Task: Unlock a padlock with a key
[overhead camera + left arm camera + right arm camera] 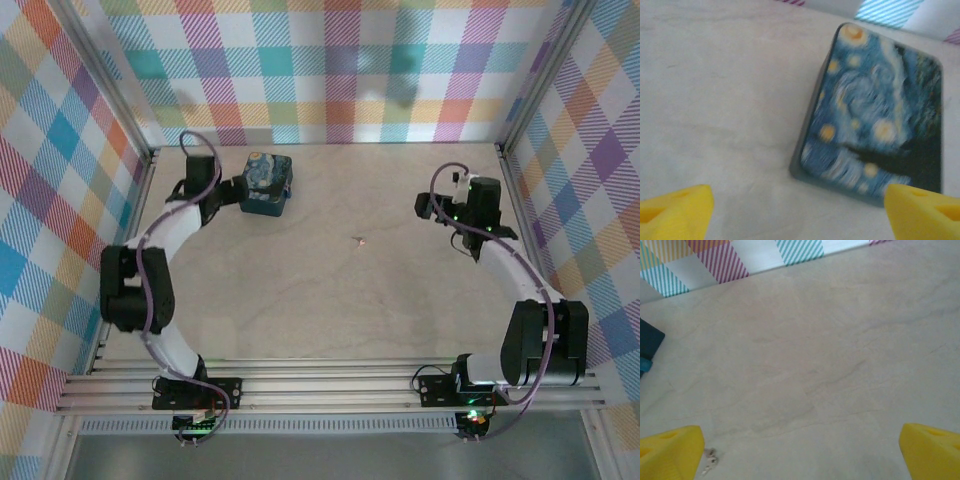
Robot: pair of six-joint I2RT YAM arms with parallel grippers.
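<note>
Padlock: the small padlock is at the right side of a squarish dark-blue box (267, 183), its top printed with a swirly blue and yellow night-sky painting and its sides dark teal, which lies flat on the pale veined tabletop (330, 300) at the far left, near the back wall.
Key: the tiny slim pale metallic key (360, 240) lies alone on the bare surface around the middle of the table, well apart from the padlock, between the two arms.
Left gripper: the left gripper (799, 212) sits just beside the box's near-left edge. Its yellow fingertips (675, 210) are spread wide. Nothing is pinched between them. In the left wrist view the box's near corner lies close to the fingertip on the right of the picture; contact cannot be told.
Right gripper: the right gripper (800, 455) hangs over the bare surface at the right of the table, fingertips spread wide and holding nothing.
Surroundings: colourful plaid-patterned walls (330, 70) enclose the table on three sides.
</note>
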